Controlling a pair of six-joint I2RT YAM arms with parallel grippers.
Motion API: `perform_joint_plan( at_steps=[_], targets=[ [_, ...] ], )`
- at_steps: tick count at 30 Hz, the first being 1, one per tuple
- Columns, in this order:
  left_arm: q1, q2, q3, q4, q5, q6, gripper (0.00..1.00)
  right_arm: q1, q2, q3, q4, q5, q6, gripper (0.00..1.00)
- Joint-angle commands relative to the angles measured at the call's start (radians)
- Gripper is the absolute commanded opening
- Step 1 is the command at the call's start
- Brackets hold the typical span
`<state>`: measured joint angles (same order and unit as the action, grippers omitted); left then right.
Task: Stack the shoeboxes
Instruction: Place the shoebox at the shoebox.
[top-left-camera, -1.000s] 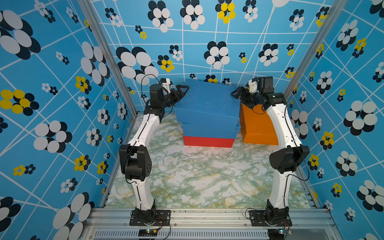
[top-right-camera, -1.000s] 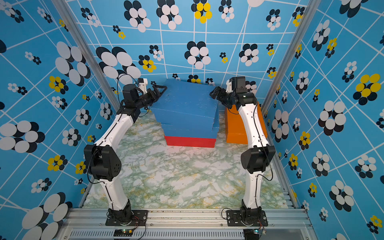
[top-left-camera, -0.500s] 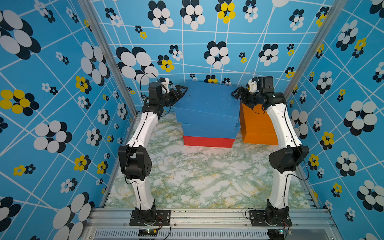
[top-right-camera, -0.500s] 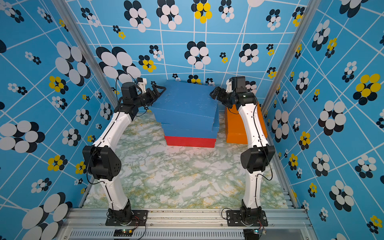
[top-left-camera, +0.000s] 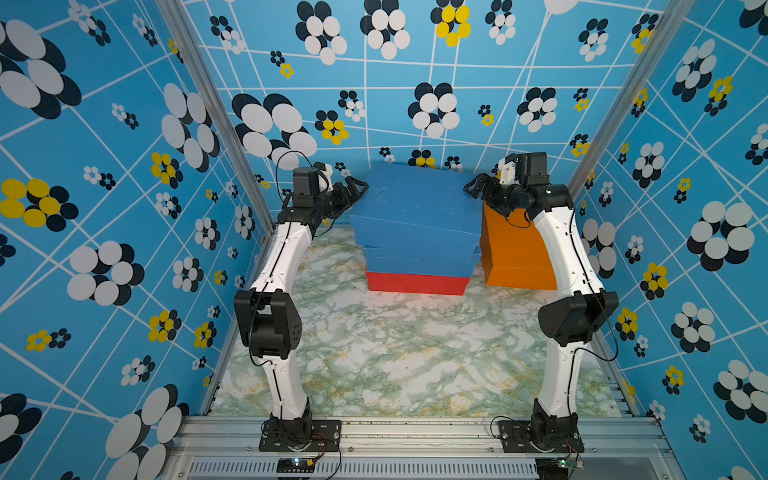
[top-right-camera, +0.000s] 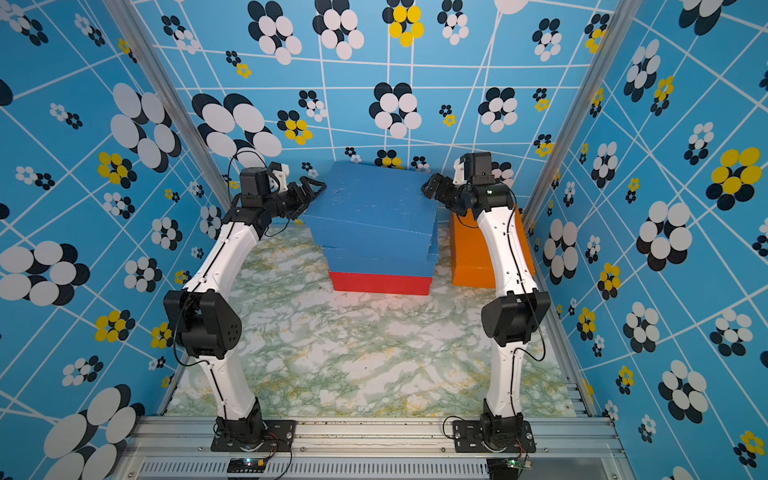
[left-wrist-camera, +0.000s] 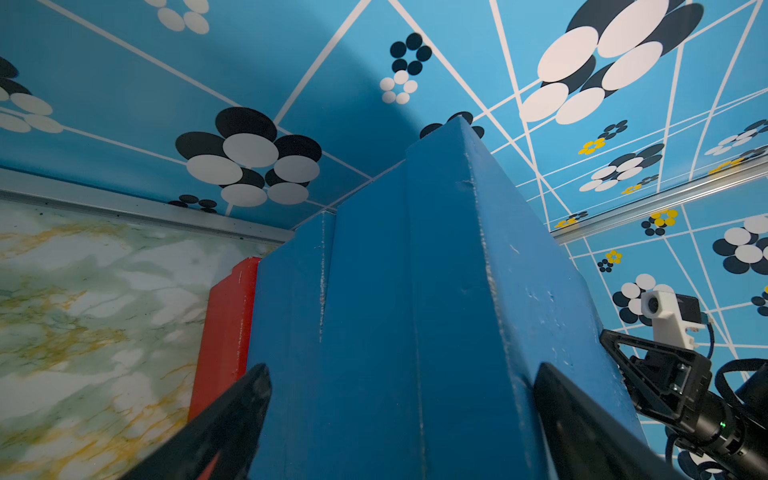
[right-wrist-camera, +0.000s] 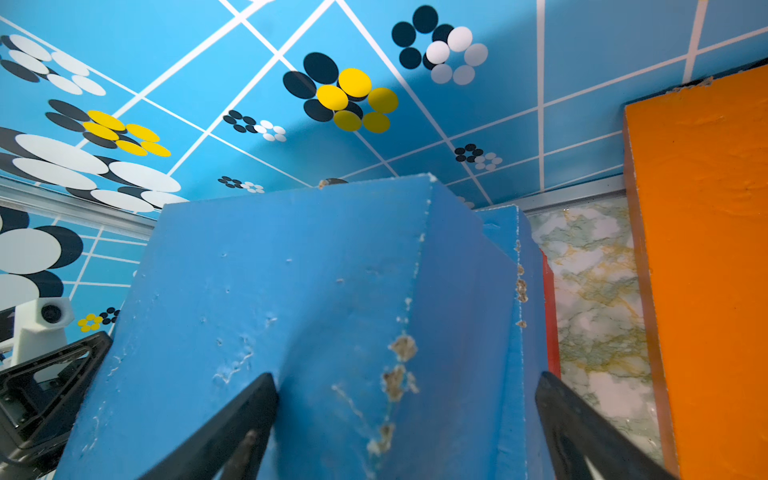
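Draw wide-open left fingers (left-wrist-camera: 243, 403) back from end of stacked top blue shoebox, right fingers (right-wrist-camera: 253, 409) still at its other end; seems light but stiff.

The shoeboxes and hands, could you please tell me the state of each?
Upper blue matte lidded shoebox: tops the stack, askew.
Lower blue matte shoebox: stacked on the red one.
Red matte shoebox: bottom of stack, on marbled table.
Orange matte shoebox: on table beside stack, unstacked.
Left hand: open, at upper blue box's end.
Right hand: open, at its other end.
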<state>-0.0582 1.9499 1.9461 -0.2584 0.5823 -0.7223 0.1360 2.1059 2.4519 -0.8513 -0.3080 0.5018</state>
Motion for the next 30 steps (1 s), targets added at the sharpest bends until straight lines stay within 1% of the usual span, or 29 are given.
perform_joint_plan(
  at_steps=[1, 6, 7, 12, 19, 21, 24, 30],
  targets=[
    [0.018, -0.051, -0.024, 0.008, 0.016, -0.009, 0.99, -0.012, 0.004, 0.011, -0.114, 0.045, -0.036, 0.99],
    [0.034, -0.094, -0.061, 0.034, 0.023, -0.024, 1.00, -0.012, -0.049, 0.014, -0.106, 0.023, -0.035, 0.99],
    [0.037, -0.128, -0.072, 0.042, 0.023, -0.029, 0.99, -0.012, -0.062, 0.016, -0.106, 0.023, -0.036, 0.99],
    [0.052, -0.197, -0.133, 0.088, 0.031, -0.051, 1.00, -0.012, -0.131, 0.013, -0.114, 0.021, -0.041, 0.99],
    [0.051, -0.273, -0.215, 0.144, 0.045, -0.066, 1.00, 0.012, -0.229, -0.004, -0.147, 0.014, -0.069, 0.99],
    [0.052, -0.289, -0.236, 0.149, 0.046, -0.063, 0.99, 0.031, -0.286, -0.071, -0.145, 0.024, -0.089, 0.99],
    [0.052, -0.305, -0.266, 0.158, 0.047, -0.054, 0.99, 0.079, -0.392, -0.182, -0.142, 0.091, -0.130, 0.99],
    [0.055, -0.316, -0.314, 0.206, 0.060, -0.069, 0.99, 0.164, -0.599, -0.410, -0.117, 0.180, -0.138, 0.99]
  ],
)
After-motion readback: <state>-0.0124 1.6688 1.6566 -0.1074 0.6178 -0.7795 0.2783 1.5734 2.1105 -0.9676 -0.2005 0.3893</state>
